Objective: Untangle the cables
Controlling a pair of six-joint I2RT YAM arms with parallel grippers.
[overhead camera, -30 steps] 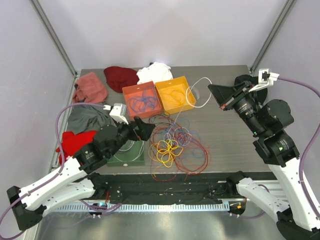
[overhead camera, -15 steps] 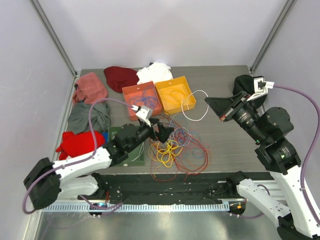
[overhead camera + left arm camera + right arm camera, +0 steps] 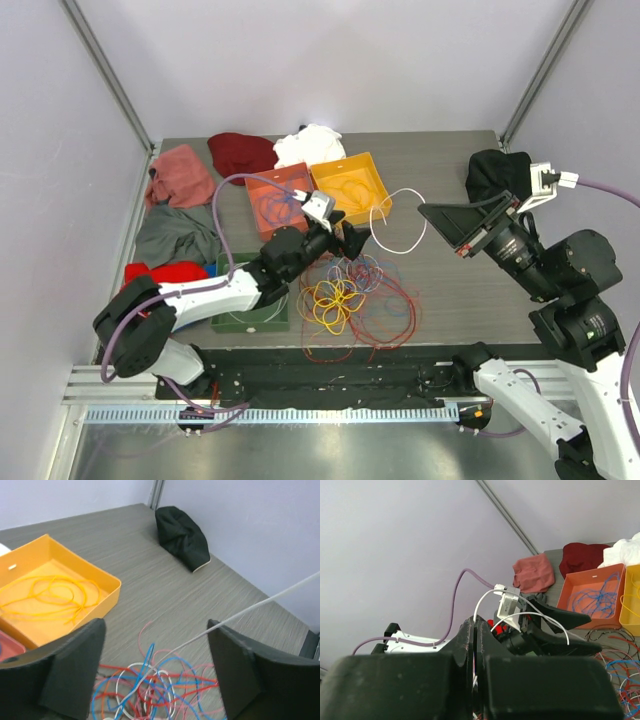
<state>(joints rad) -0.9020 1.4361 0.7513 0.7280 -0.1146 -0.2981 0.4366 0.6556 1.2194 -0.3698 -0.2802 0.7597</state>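
The tangle of cables (image 3: 352, 290) in red, yellow, blue and white lies on the table's middle. My right gripper (image 3: 425, 209) is shut on a white cable (image 3: 398, 217) and holds its loop lifted off the tangle; the right wrist view shows the jaws (image 3: 476, 625) pressed together on that cable (image 3: 530, 614). My left gripper (image 3: 350, 240) is open and empty, hovering over the tangle's far edge. In the left wrist view its gripper (image 3: 155, 635) straddles the taut white cable (image 3: 240, 612) above the red, blue and white wires (image 3: 150, 690).
An orange tray (image 3: 262, 184) holds blue cables and a yellow tray (image 3: 372, 172) holds yellow ones, behind the tangle. A green tray (image 3: 235, 318) sits left of it. Cloths lie along the left and back edges; a black cloth (image 3: 492, 170) lies at the back right.
My left arm has stretched forward and right, bringing its open gripper over the tangle's far edge. My right gripper has shifted slightly toward the front, still holding the white cable.
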